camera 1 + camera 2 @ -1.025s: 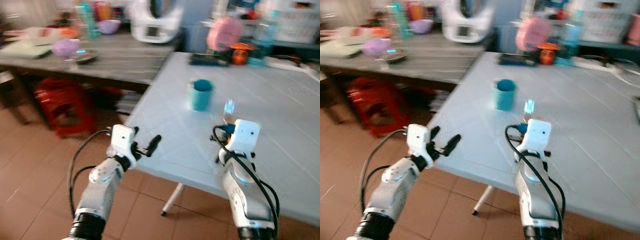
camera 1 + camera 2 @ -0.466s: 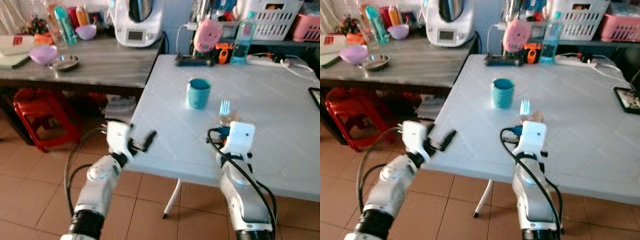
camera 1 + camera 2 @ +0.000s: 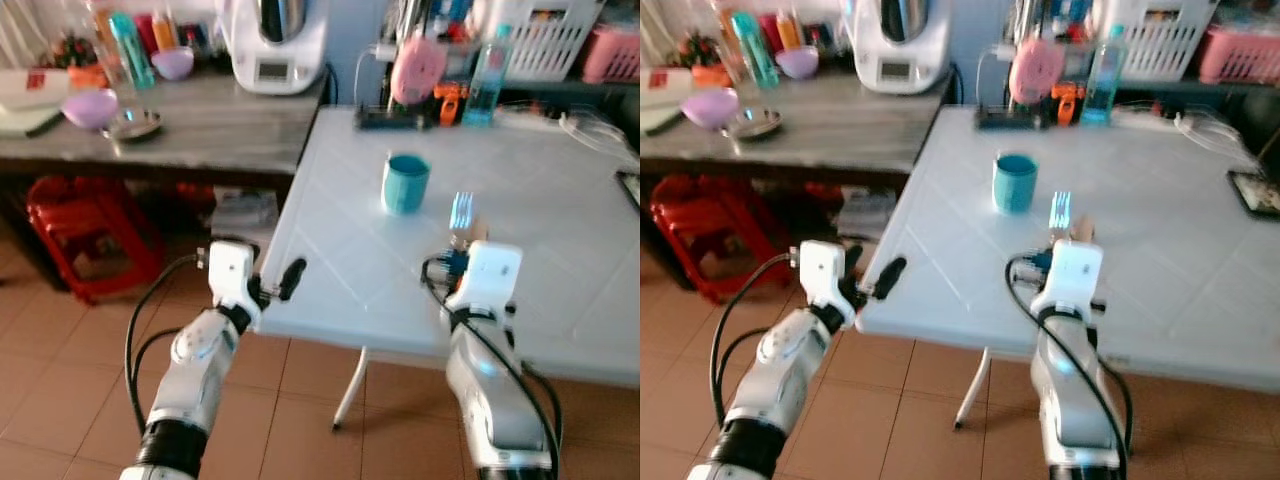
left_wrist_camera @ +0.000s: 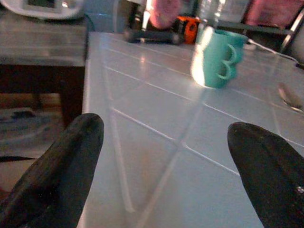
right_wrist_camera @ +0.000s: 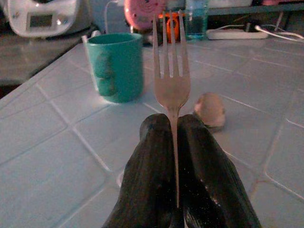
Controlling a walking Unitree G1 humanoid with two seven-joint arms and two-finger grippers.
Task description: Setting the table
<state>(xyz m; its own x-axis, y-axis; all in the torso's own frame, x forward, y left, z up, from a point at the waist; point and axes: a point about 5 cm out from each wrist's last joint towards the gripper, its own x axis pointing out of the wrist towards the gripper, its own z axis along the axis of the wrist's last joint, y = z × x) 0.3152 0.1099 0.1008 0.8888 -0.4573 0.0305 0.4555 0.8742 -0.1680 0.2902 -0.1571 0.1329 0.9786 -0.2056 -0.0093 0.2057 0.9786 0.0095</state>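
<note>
Fork [image 5: 171, 80] pinched between closed fingers [image 5: 152, 156] of right gripper [image 5: 173, 130], tines pointing away over white table [image 3: 560, 250]. Teal mug [image 3: 405, 183] on table beyond fork, slightly left. Small tan lump [image 5: 209, 109] on table just right of fork; cannot tell what it is. Left gripper [image 3: 270, 290] at table's left edge, fingers [image 4: 57, 171] spread wide, holding nothing. Grey counter [image 3: 200, 120] with white appliance [image 3: 275, 40] far left.
</note>
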